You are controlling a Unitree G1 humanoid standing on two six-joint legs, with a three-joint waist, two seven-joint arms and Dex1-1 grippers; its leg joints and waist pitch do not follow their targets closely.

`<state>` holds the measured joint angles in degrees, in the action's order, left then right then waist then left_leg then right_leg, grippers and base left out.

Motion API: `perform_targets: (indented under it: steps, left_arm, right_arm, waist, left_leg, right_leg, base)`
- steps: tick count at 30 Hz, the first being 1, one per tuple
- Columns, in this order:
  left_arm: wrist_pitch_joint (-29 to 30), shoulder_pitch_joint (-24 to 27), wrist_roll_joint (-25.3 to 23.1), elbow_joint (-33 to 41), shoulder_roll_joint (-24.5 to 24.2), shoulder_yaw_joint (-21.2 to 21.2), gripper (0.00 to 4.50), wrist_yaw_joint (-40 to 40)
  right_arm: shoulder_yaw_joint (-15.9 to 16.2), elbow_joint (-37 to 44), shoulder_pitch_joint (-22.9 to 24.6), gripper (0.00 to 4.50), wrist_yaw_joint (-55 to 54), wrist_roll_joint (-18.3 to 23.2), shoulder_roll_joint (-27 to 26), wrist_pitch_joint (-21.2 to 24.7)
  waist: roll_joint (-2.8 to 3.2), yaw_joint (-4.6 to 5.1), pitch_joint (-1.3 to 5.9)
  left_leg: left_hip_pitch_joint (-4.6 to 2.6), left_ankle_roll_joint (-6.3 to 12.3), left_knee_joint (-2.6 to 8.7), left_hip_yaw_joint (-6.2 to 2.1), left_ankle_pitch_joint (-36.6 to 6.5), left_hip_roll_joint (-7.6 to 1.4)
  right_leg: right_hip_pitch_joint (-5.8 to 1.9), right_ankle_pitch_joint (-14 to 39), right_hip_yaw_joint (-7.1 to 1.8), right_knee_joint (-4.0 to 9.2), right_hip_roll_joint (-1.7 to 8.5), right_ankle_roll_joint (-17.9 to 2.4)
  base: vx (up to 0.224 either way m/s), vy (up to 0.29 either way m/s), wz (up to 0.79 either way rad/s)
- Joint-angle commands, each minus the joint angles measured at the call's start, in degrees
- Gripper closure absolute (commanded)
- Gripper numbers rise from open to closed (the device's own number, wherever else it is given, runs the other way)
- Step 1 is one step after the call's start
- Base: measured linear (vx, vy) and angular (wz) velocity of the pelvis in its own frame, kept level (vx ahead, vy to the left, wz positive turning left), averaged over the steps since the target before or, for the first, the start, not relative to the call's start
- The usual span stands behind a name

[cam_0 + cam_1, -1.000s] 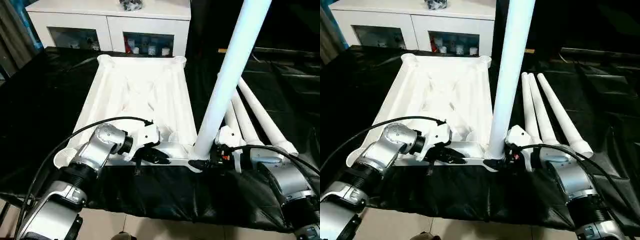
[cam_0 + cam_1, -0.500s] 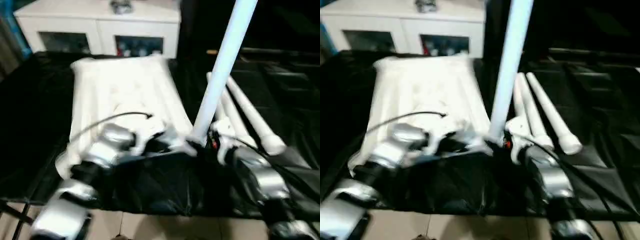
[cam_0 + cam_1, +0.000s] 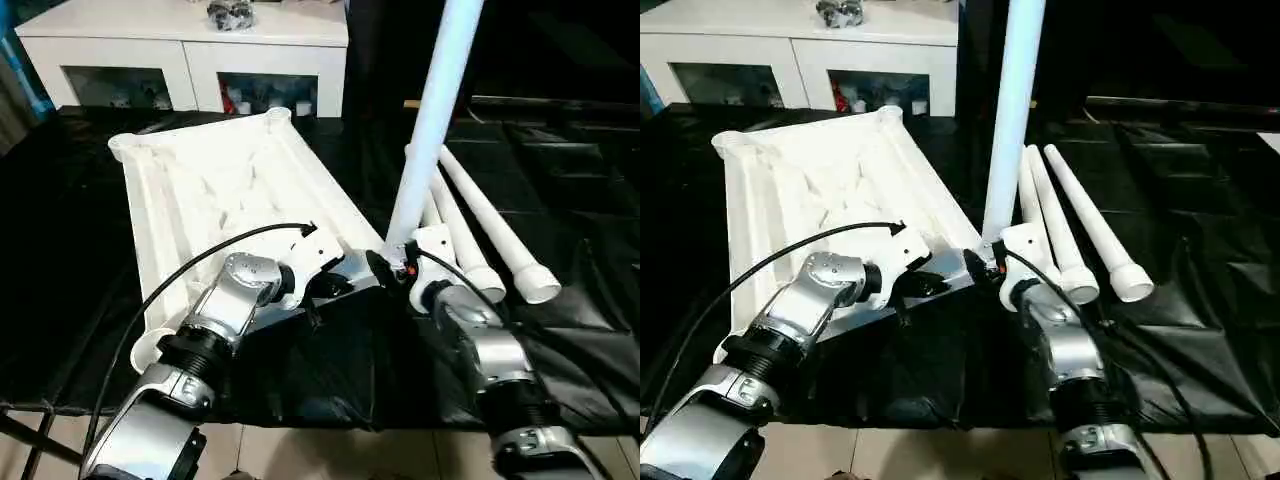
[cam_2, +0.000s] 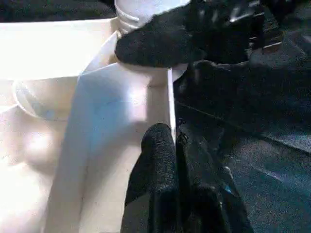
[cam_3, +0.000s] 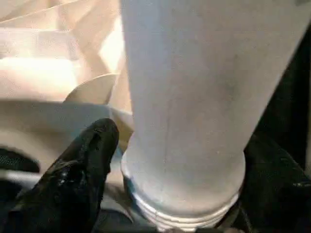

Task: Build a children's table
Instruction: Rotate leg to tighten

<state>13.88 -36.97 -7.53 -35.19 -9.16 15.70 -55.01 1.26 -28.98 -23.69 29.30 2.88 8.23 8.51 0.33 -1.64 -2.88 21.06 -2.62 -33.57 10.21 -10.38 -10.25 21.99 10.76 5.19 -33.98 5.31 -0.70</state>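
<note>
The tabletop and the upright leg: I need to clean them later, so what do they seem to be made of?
The tabletop looks like moulded white plastic, smooth with a slight sheen, ribbed underneath. The upright leg looks like a white plastic tube, smooth, with thread ridges at its base; hollow or solid can't be told.

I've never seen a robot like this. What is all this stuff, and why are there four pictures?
Two pictures come from the robot's head, looking down over its silver arms. The other two come from cameras on its wrists. On black sheeting lies a white plastic tabletop, upside down. The left gripper is shut on its near edge. One long white tube leg stands upright at the near corner socket, with the right gripper around its base. Three more white legs lie beside it. A white cabinet stands behind.
</note>
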Motion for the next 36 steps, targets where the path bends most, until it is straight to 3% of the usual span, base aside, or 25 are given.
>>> perform_targets:
  steps: [1,6,8,10,12,14,17,19,27,28,29,30,32,33,36]
  left_arm:
    - [-3.92,-0.85,2.15,0.16,0.50,2.40,4.50,-4.56]
    - [-7.05,-1.03,3.42,-0.05,-2.86,2.20,4.50,-11.55]
    - [-7.73,-1.19,3.39,-0.39,-3.97,2.34,4.50,-13.45]
    - [-8.40,-1.37,3.45,-0.67,-4.82,2.44,4.50,-15.04]
    - [-9.47,-1.59,3.59,-1.17,-5.84,2.83,4.50,-17.18]
    - [-10.14,-1.70,3.89,-1.60,-6.38,3.08,4.50,-18.58]
    - [-11.49,-2.05,3.81,-3.01,-7.27,3.62,4.50,-20.79]
    - [-11.84,-2.34,3.53,-3.84,-7.19,3.65,4.50,-20.88]
    - [-9.82,-2.51,4.16,-4.18,-6.12,2.63,4.50,-19.52]
    - [-6.87,-2.18,4.48,-2.96,-5.02,1.83,4.50,-16.61]
    - [-5.81,-2.13,4.41,-2.60,-4.55,1.64,4.50,-15.41]
    - [-4.27,-2.11,4.18,-2.08,-3.61,1.38,4.50,-13.23]
    - [-1.93,-2.03,3.49,-1.11,-1.70,1.03,4.50,-9.08]
    - [-1.01,-1.96,3.22,-0.68,-0.96,0.86,4.50,-7.52]
    - [1.47,-1.33,2.71,0.97,1.35,0.67,4.50,-3.85]
  right_arm:
    - [6.74,3.28,0.83,0.62,9.84,1.72,0.56,-0.95]
    - [8.24,7.49,3.13,0.62,21.70,3.70,7.73,-1.24]
    - [9.10,9.24,4.08,0.62,25.87,4.35,10.09,-1.14]
    - [9.91,10.86,4.85,0.62,29.14,4.86,11.99,-0.79]
    - [10.55,12.64,5.56,0.62,32.63,5.46,13.64,0.02]
    - [11.01,13.66,5.92,0.94,34.39,6.01,14.59,0.47]
    - [11.75,14.98,6.31,0.99,36.42,6.48,15.92,1.48]
    - [11.68,15.05,6.42,1.34,36.36,6.60,15.73,1.78]
    - [10.18,14.26,7.04,1.72,32.74,8.13,12.04,4.19]
    - [8.58,11.95,6.48,1.74,25.14,6.45,8.86,4.65]
    - [7.91,11.09,6.16,1.76,22.52,5.99,7.76,4.74]
    - [6.70,9.51,5.47,1.76,17.84,5.31,5.77,4.94]
    - [4.92,6.43,3.92,1.77,10.00,4.14,2.32,4.84]
    - [4.45,5.25,3.30,1.78,7.26,3.56,1.12,4.59]
    - [3.66,2.13,1.63,1.78,1.46,2.65,-2.27,4.09]
  waist:
    - [-0.26,-0.24,3.21]
    - [-0.14,-0.86,3.66]
    - [-0.17,-1.59,3.83]
    - [-0.11,-1.73,3.81]
    - [-0.11,-1.88,3.66]
    - [0.00,-2.09,3.49]
    - [0.03,-2.01,3.27]
    - [0.09,-2.03,3.24]
    - [0.17,-1.98,3.25]
    - [0.21,-1.89,3.25]
    - [-0.16,-1.72,3.25]
    - [0.01,-1.44,3.09]
    - [-0.39,-0.53,3.06]
    - [-0.18,-0.23,2.99]
    - [-0.33,-0.05,2.97]
  left_leg:
    - [-0.40,2.02,4.50,-1.05,-17.19,-3.00]
    - [-0.44,5.14,3.92,-0.79,-9.91,-3.29]
    - [-0.47,6.54,3.68,-0.71,-7.55,-3.42]
    - [-0.41,6.98,3.68,-0.74,-6.75,-3.52]
    - [-0.48,6.72,3.71,-0.59,-8.51,-3.55]
    - [-0.62,5.36,3.93,-0.61,-11.16,-3.65]
    - [-0.72,3.90,4.22,-0.69,-13.52,-3.70]
    - [-0.98,2.62,4.30,-0.70,-15.49,-3.68]
    - [-0.64,2.35,4.43,-0.85,-14.31,-3.60]
    - [-0.70,1.96,4.47,-0.86,-14.91,-3.57]
    - [-0.84,1.60,4.50,-0.79,-14.95,-3.62]
    - [-0.65,0.66,4.69,-1.02,-15.49,-3.51]
    - [-0.64,-0.92,4.77,-1.27,-17.39,-3.38]
    - [-0.74,-0.97,4.73,-1.31,-17.95,-3.33]
    - [-0.74,-0.33,4.64,-1.22,-18.18,-3.22]
  right_leg:
    - [-2.13,15.02,-3.30,4.92,3.92,-11.22]
    - [-2.31,5.55,-3.29,3.60,3.88,-14.55]
    - [-2.66,1.48,-3.23,2.97,3.85,-15.69]
    - [-2.71,0.12,-3.11,2.72,3.78,-16.30]
    - [-2.63,2.38,-3.11,2.98,3.87,-16.24]
    - [-2.59,6.77,-3.15,3.41,3.92,-15.44]
    - [-2.45,10.14,-3.20,3.77,3.90,-14.73]
    - [-2.20,12.84,-3.30,4.13,4.03,-14.29]
    - [-2.37,11.31,-3.25,3.90,4.09,-14.45]
    - [-2.36,12.55,-3.29,4.00,4.11,-14.13]
    - [-2.14,12.96,-3.37,4.03,4.13,-14.08]
    - [-2.18,15.08,-3.29,4.09,4.26,-13.68]
    - [-2.10,20.16,-3.10,4.53,4.27,-11.83]
    - [-1.92,21.10,-3.14,4.76,4.27,-11.53]
    - [-1.81,21.49,-3.17,5.11,4.15,-10.90]
  base:
    - [0.000,0.000,0.00]
    - [0.000,0.000,0.00]
    - [0.000,0.000,0.00]
    - [0.000,0.000,0.00]
    - [0.000,0.000,0.00]
    - [0.000,0.000,0.00]
    - [0.000,0.000,0.00]
    - [0.000,0.000,0.00]
    - [0.000,0.000,0.00]
    - [0.000,0.000,0.00]
    - [0.000,0.000,0.00]
    - [0.000,0.000,0.00]
    - [0.000,0.000,0.00]
    - [0.000,0.000,0.00]
    - [0.000,0.000,0.00]
